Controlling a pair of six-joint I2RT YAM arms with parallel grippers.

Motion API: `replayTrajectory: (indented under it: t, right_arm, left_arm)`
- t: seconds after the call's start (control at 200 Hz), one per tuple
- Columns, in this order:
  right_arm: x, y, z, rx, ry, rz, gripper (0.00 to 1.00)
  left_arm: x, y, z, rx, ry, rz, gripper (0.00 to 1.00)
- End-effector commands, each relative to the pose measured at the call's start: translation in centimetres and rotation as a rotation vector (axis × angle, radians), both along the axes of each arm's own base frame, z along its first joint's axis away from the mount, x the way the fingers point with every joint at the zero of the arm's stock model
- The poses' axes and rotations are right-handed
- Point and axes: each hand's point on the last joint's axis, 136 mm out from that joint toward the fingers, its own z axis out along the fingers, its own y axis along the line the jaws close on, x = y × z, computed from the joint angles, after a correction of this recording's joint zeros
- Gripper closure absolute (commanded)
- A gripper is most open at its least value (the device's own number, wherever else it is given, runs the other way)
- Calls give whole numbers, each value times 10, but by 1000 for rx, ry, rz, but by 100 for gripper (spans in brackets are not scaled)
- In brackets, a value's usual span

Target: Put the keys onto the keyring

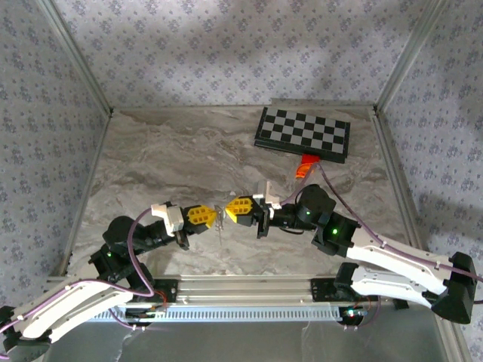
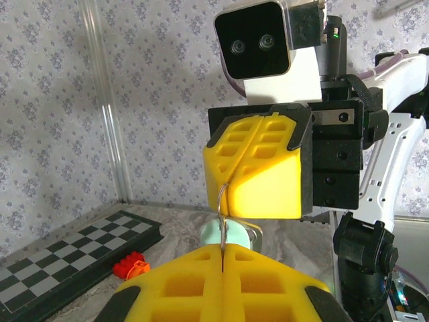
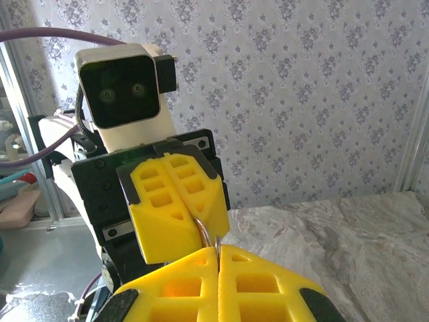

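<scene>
Two robot arms reach in from the near edge of a marbled grey bench (image 1: 151, 151) and meet tip to tip, well in front of a checkerboard (image 1: 302, 133) that lies flat by the back wall. Measured from that checkerboard, the meeting point is nearer the arm bases and a little to the left.

The left end effector (image 1: 207, 216) and the right end effector (image 1: 232, 209) face each other, their yellow pads nearly touching. Between them hangs the keyring (image 1: 219, 217), a thin pale metal loop held above the bench.

In the left wrist view the loop's wire runs down into the seam of the left pads, which are pressed together on it. Its upper curve disappears under the tip of the right pads, which are also pressed together. The right wrist view shows the same: the wire is pinched in the seam of the right pads and tucks beneath the left pads opposite. Both end effectors are therefore clamped on the keyring.

A key (image 2: 234, 236) with a pale teal head sits just behind the loop, between the two sets of pads. Whether it is threaded on the loop cannot be told.

An orange block (image 1: 304, 167) lies on the bench just in front of the checkerboard.
</scene>
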Motion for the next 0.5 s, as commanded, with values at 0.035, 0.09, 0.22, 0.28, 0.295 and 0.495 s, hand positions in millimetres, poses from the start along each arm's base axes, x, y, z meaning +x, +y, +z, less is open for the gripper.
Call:
replayTrajectory:
  t: [0.035, 0.09, 0.22, 0.28, 0.295, 0.495]
  right_arm:
    - [-2, -1, 8, 31, -1, 16, 100]
    - [-2, 0, 8, 31, -1, 16, 100]
    - [-1, 1, 6, 26, 4, 18, 100]
    - [-1, 1, 5, 25, 5, 18, 100]
    - [0, 1, 5, 25, 5, 17, 100]
    - [1, 1, 4, 25, 6, 9, 100]
  left_arm:
    - [-2, 2, 16, -35, -44, 2, 100]
    - [-2, 2, 16, -35, -44, 2, 100]
    - [-2, 2, 16, -33, -45, 4, 100]
    - [-2, 2, 17, -34, -48, 4, 100]
    - [-2, 2, 17, -35, -47, 4, 100]
    - [-2, 2, 17, -35, -48, 2, 100]
